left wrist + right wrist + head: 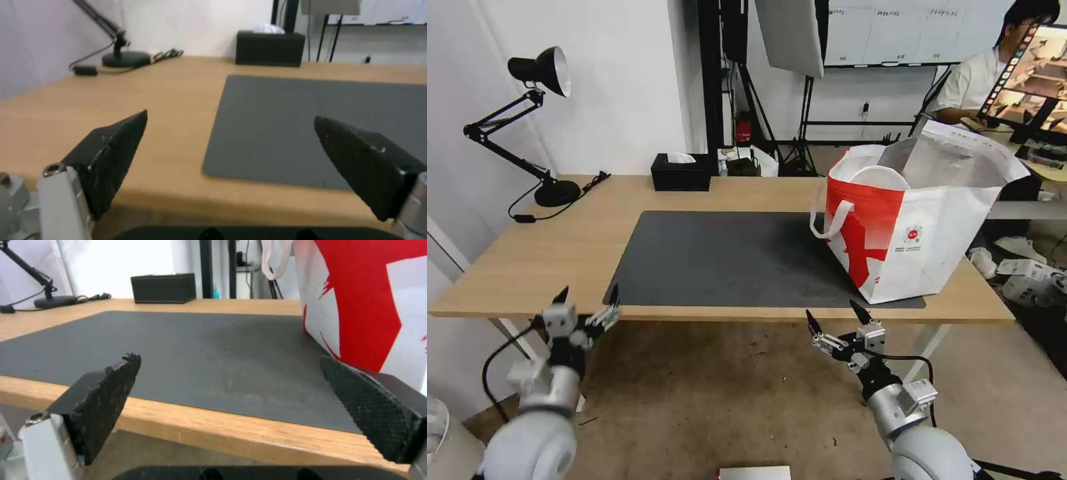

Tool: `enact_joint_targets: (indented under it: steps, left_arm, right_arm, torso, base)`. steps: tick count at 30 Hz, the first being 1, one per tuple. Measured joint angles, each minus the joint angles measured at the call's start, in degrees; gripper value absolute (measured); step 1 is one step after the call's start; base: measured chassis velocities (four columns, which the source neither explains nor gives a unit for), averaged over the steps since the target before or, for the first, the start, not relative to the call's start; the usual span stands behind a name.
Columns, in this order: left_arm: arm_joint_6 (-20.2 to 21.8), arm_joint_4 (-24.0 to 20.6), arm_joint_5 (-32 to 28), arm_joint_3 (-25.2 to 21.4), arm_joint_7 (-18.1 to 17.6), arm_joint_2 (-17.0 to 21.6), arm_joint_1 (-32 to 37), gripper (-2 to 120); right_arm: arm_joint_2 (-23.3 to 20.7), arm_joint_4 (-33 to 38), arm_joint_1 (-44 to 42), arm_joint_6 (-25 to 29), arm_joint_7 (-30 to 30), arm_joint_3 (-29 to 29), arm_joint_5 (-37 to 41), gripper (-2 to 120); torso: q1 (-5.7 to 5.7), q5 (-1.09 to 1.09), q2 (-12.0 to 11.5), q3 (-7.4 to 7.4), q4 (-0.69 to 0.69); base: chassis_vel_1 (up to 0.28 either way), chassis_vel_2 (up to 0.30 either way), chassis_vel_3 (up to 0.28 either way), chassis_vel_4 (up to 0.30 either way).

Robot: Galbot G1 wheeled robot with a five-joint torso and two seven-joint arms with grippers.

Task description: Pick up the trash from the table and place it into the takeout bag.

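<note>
Trash is sitting inside the takeout bag [917, 220] as far as you can see it: the rim of a white round bowl [880, 177] is showing at the bag's open mouth, leaning against the foil lining. You cannot tell what else is lying in there.

Starting with the biggest thing, the table [560, 247] is stretching across your head view, its light wood carrying the dark grey mat [720, 257] in the middle. The bag is standing upright on the mat's right end, its red patch facing you and one white loop handle [827, 220] hanging down the left side; in the right wrist view the bag's red and white wall [369, 306] is rising just beside that gripper.

At the far left corner the black desk lamp [527, 120] is standing with its cord trailing, and the black tissue box [680, 172] is resting at the table's back edge.

Your left gripper [587, 298] is hovering in front of the table's near edge, by the mat's left corner, fingers spread wide and holding nothing. Your right gripper [835, 315] is hanging above the level of the near edge, in front of the bag, its fingers likewise spread apart and empty.
</note>
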Motion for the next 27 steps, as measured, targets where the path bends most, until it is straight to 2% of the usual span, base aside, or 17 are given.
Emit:
enact_joint_targets:
  steps: [5,11,27]
  left_arm:
    - [-0.6,0.0,0.9,0.0,1.3,-2.2,1.8,100]
    - [-0.6,0.6,2.1,0.3,1.4,-3.2,2.4,100]
    - [-0.6,0.9,2.3,0.7,1.3,-3.2,2.3,100]
  right_arm:
    - [0.0,0.0,0.0,0.0,0.0,0.0,0.0,100]
    - [0.0,0.0,0.0,0.0,0.0,0.0,0.0,100]
    - [0.0,0.0,0.0,0.0,0.0,0.0,0.0,100]
  torso:
    - [0.01,0.0,0.0,0.0,-0.01]
    - [0.01,0.0,0.0,0.0,-0.01]
    - [0.01,-0.01,0.0,0.01,-0.01]
  base:
    - [0.0,0.0,0.0,0.0]
    - [0.0,0.0,0.0,0.0]
    - [0.0,0.0,0.0,0.0]
